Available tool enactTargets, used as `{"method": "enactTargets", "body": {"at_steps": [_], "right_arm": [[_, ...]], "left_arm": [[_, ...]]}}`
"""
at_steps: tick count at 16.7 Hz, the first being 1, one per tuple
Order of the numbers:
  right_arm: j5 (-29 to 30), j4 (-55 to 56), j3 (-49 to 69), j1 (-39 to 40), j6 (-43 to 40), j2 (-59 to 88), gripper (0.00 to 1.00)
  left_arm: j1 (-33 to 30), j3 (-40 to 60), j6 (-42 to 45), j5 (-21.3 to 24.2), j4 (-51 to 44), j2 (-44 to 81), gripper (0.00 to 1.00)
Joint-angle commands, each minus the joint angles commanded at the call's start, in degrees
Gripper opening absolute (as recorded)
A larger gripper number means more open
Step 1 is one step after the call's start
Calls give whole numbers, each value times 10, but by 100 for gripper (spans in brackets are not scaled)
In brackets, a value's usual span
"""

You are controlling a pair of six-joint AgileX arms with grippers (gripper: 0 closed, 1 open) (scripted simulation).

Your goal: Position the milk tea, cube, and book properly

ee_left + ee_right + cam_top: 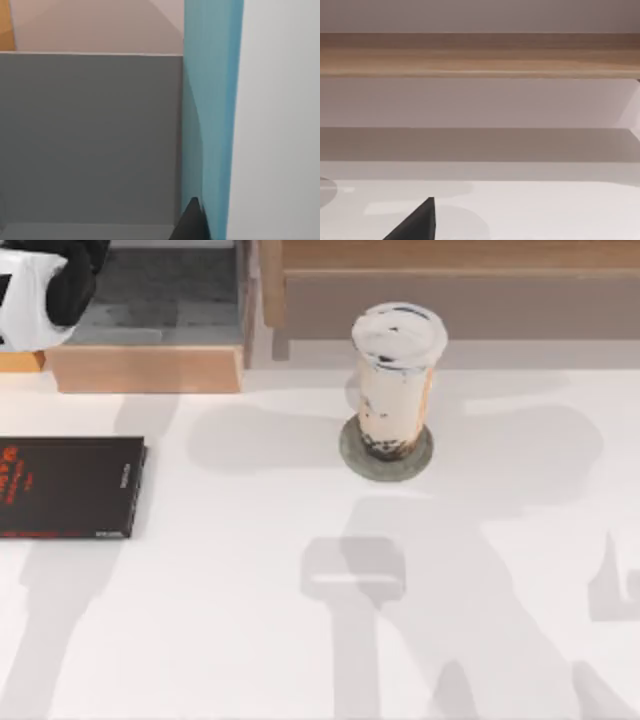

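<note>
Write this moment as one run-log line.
clear plastic milk tea cup: upright on grey round coaster | teal-blue book cover: beside left hand fingertip | thin black book: table's left

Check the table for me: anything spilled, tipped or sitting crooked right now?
Nothing stands out. The milk tea stands upright on the grey coaster, lid on, no spill on the table. The black book lies flat at the left edge. The left wrist view shows the teal book beside a grey wall.

Top view looks straight down on table (300, 640); wrist views close, low, right facing wooden shelf (480, 55), left facing grey wall and teal book.
</note>
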Motion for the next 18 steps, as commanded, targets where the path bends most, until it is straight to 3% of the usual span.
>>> {"method": "enactTargets", "body": {"at_steps": [18], "right_arm": [[0, 0, 0, 0, 0, 0, 100]], "left_arm": [[-2, -14, 2, -3, -11, -26, 0]]}}
